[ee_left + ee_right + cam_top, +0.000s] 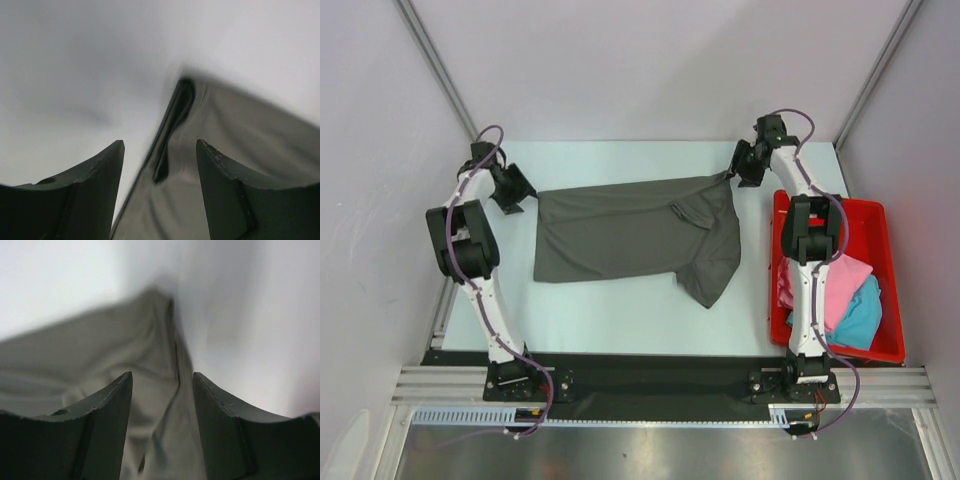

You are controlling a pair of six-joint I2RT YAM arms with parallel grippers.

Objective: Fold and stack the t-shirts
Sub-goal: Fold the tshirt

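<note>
The large charcoal-grey t-shirt (630,235) lies spread on the table, one sleeve hanging toward the front at its right side. My left gripper (527,194) is at the shirt's far-left edge. In the left wrist view, the left gripper (160,144) is open, with the shirt's hem (250,135) lying between the jaws. My right gripper (734,172) is at the shirt's far-right corner, which is drawn to a point. In the right wrist view, the right gripper (162,374) has its jaws apart with cloth (100,340) bunched between them. The pink t-shirt (842,283) and turquoise t-shirt (861,316) lie crumpled in the red tray.
The red tray (876,209) stands at the right side of the table beside the right arm. White walls close in the table at the back and on both sides. A black rail runs along the near edge.
</note>
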